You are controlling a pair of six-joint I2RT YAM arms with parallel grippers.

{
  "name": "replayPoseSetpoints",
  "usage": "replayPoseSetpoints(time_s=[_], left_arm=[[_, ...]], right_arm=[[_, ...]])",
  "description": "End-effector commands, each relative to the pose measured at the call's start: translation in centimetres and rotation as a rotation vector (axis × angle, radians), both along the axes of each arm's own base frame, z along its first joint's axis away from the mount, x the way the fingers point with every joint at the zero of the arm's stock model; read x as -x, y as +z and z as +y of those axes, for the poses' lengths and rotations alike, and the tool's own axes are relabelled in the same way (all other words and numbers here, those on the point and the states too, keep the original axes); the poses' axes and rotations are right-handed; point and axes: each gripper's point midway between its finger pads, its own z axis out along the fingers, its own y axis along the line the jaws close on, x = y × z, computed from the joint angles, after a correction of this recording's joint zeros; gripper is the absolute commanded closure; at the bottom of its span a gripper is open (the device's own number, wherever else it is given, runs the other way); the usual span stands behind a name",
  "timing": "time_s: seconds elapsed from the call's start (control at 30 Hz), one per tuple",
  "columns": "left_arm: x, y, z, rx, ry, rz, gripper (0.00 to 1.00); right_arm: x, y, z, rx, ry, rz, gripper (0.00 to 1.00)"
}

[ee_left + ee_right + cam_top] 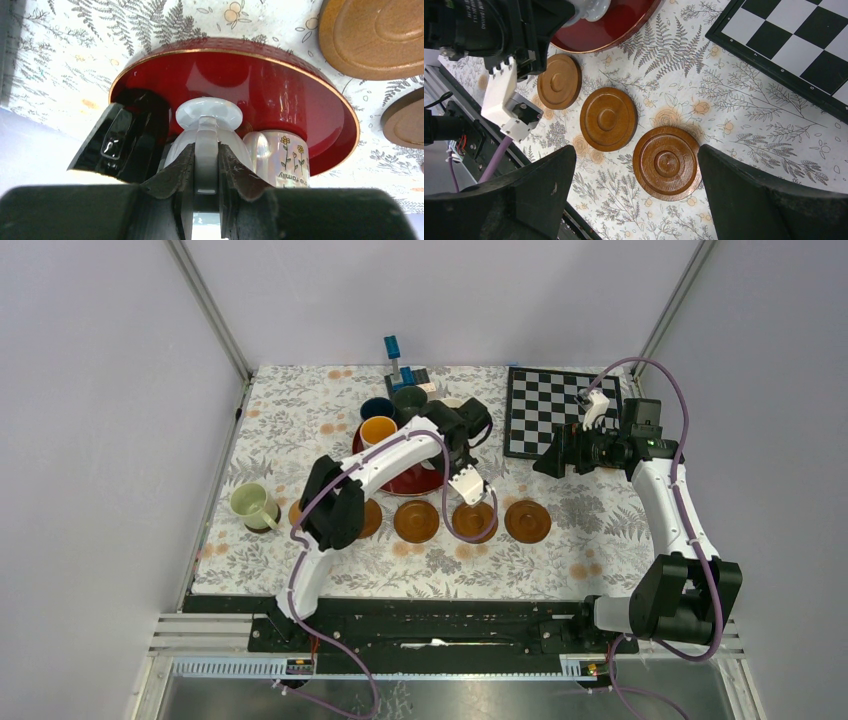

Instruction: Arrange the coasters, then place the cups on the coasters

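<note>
The coasters are lying in a row along the near part of the table, with three of them (559,81) (608,119) (667,163) showing bare under the right wrist camera, so the arranging appears done and the cup-placing step is under way. One pale green cup (255,507) is sitting on the coaster at the left end of the row. The left gripper (206,147) is reaching over the red tray (240,51) and is clamping its fingers (184,167) onto the handle (206,130) of the light blue cup (209,112), which is standing between the black cup (125,140) and the patterned white cup (280,157), close against both. Whether the cup is resting on the tray or hanging just above it cannot be told from these views. The right gripper (636,155) is hovering with its fingers spread wide and empty over the right end of the coaster row, near the chessboard (794,40). The next move is likely calling for a straight lift of the light blue cup, high enough to clear the tray rim and both neighbouring cups without nudging them, then a carry to one of the bare coasters, setting it down upright and centred before letting go. The thin grip on the handle may be letting the cup swing, so a slow carry seems wise.
</note>
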Motion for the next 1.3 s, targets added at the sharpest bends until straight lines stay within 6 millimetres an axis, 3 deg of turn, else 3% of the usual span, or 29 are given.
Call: replayPoseSetpoints(time_s=[0.0,0.1,0.47,0.73,1.07,1.27], left_arm=[[-0.3,5.9,1.1,0.026,0.036,-0.133,1.0],[0.5,7.0,1.4,0.021,0.021,-0.147,1.0],[7.0,10.3,4.6,0.003,0.088,-0.026,1.0],[10.1,9.2,11.0,-0.061,0.241,0.01,1.0],[8.7,6.0,22.3,-0.157,0.519,-0.002,1.0],[9.2,4.4,26.1,-0.171,0.551,-0.011,1.0]], right_arm=[[0.5,0.9,0.2,-0.006,0.016,-0.036,0.02],[0.5,1.0,0.2,-0.006,0.016,-0.039,0.02],[0.7,1.0,0.3,-0.011,0.021,-0.039,0.02],[0.8,1.2,0.4,-0.016,0.024,-0.041,0.02],[0.7,1.0,0.5,-0.023,0.022,-0.033,0.02],[0.6,0.8,0.4,-0.024,0.018,-0.024,0.02]])
